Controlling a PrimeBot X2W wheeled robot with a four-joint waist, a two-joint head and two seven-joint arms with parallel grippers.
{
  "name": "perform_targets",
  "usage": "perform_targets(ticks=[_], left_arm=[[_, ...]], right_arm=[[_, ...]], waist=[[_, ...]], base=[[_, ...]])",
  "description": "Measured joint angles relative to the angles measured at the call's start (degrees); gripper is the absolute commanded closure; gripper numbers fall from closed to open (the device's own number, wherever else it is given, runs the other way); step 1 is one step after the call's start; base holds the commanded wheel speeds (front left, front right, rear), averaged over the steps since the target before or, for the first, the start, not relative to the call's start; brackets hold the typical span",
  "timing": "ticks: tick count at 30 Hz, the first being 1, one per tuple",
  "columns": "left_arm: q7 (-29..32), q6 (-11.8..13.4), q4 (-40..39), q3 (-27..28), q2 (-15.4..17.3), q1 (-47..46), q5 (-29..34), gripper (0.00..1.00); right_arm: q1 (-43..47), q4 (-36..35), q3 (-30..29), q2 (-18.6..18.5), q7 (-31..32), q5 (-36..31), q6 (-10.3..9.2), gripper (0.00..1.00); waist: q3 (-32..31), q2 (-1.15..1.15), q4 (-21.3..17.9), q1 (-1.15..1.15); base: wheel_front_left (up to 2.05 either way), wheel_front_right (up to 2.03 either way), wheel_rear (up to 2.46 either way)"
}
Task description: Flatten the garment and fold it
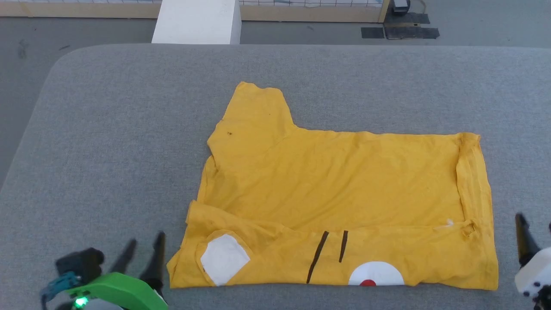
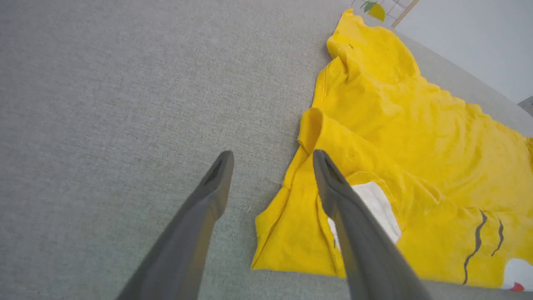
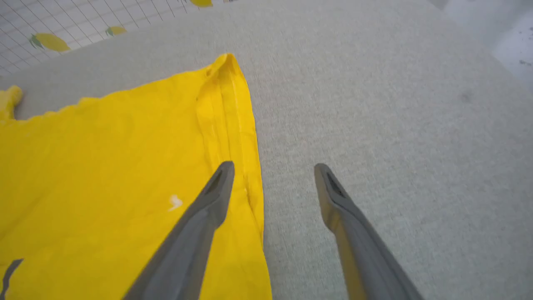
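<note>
In the head view, the garment (image 1: 335, 185) lies on the grey padded table (image 1: 107, 129), a little right of the middle. Its near part is folded over itself. This forms a strip along the front edge showing a white patch (image 1: 224, 258), two dark lines (image 1: 329, 254) and a white half-circle with a red dot (image 1: 375, 275). One sleeve (image 1: 254, 116) points toward the far side at the left end of the shirt, and the hem (image 1: 473, 176) runs down its right end. The left gripper (image 1: 145, 241) sits just beside the near left corner of the cloth, fingers spread and empty, with a green cover (image 1: 120, 290) on the arm below it. The right gripper (image 1: 536, 221) stands at the lower right, just off the shirt's right edge, and its two dark fingers are apart. A white block (image 1: 198, 21) stands on the floor beyond the table.

In the left wrist view, the left gripper (image 2: 272, 154) has its jaws wide apart with nothing between them. One finger crosses over the folded corner of the garment (image 2: 416, 125), and the other is over bare grey fabric.

In the right wrist view, the right gripper (image 3: 274, 166) is likewise spread and holds nothing. One finger lies over the hem side of the garment (image 3: 104, 166), and the other is over the table (image 3: 395, 125) beside it.
</note>
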Motion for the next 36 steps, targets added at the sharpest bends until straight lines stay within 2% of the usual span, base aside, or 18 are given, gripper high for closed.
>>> perform_targets(ticks=[6, 8, 13, 17, 21, 24, 28, 32, 36], left_arm=[[-16.91, 0.91, -6.73, 1.59, -0.42, -1.78, 8.79, 0.0], [-19.45, 1.01, -7.38, 0.91, -1.71, -2.27, 10.69, 0.0], [-20.8, 1.0, -4.81, -1.76, -4.88, -2.41, 15.73, 0.0], [-20.81, 0.71, -3.42, -2.19, -7.0, -2.66, 17.48, 0.0], [-20.87, -0.74, -2.54, -1.8, -7.56, -3.94, 19.53, 0.0], [-20.89, -2.29, -1.55, -1.83, -6.7, -6.56, 20.39, 0.0], [-16.82, -4.93, -0.57, -2.53, -2.94, -13.74, 20.93, 0.0], [-7.32, -7.43, -0.26, -4.01, 0.52, -23.76, 20.24, 0.0], [1.98, -8.87, 1.21, -6.23, 4.54, -34.84, 18.67, 0.0]], right_arm=[[-2.15, -6.16, 3.34, -0.62, -11.11, -2.04, 0.0, 0.0], [-2.23, -6.92, 4.52, -0.77, -15.03, -3.78, 0.0, 0.0], [-1.98, -5.9, 6.9, -0.25, -21.7, -6.27, 0.0, 0.0], [-0.46, -3.42, 8.36, -0.09, -24.84, -6.26, 0.0, 0.0], [0.2, -1.85, 9.18, -0.07, -26.86, -5.16, 0.0, 0.0], [0.13, -1.87, 9.47, -0.07, -27.78, -5.12, 0.0, 0.0], [-0.98, -2.64, 9.66, -0.07, -28.02, -5.3, 0.0, 0.0], [-2.91, -3.53, 10.17, -0.07, -28.46, -5.26, 0.0, 0.0], [-4.52, -3.47, 11.41, -0.08, -29.03, -4.9, 0.0, 0.0]], waist=[[1.0, 0.0, 0.29, 0.0], [1.29, 0.0, 0.55, 0.0], [1.84, 0.0, 1.06, 0.0], [2.15, 0.0, 1.03, 0.0], [2.89, 0.0, 0.65, 0.0], [3.75, 0.0, 0.27, 0.0], [5.44, 0.0, -0.22, 0.0], [7.85, 0.0, -0.68, 0.0], [10.76, 0.0, -1.29, 0.0]], base=[[0.0, 0.0, 0.0], [0.0, 0.0, 0.0], [0.0, 0.0, 0.0], [0.0, 0.0, 0.0], [0.0, 0.0, 0.0], [0.0, 0.0, 0.0], [0.0, 0.0, 0.0], [0.0, 0.0, 0.0], [0.0, 0.0, 0.0]])
